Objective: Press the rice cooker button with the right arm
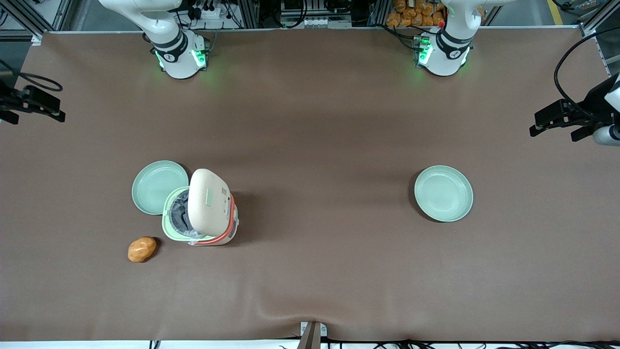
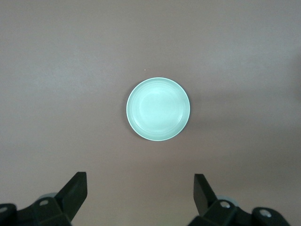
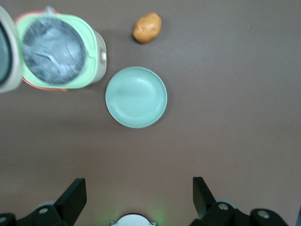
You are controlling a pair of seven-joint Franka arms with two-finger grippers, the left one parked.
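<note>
On the brown table cloth (image 1: 310, 145) we are hovering our black right gripper (image 3: 136, 197), jaws spread wide and empty, well to the side of the cream-white coral-banded rice cooker (image 3: 56, 52), whose lid is standing open, probably lining up its button.

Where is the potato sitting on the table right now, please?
The potato lies toward the working arm's end of the table, nearer the front camera than the rice cooker and beside it; the end effector hangs open above the table.

Two pale green plates on the brown table (image 1: 310, 121): one plate (image 1: 160, 187) toward the working arm's end, the other plate (image 1: 443, 193) well apart toward the parked arm's end. Nearer the front camera sits an orange-brown lump (image 1: 142, 248), probably a potato.
</note>
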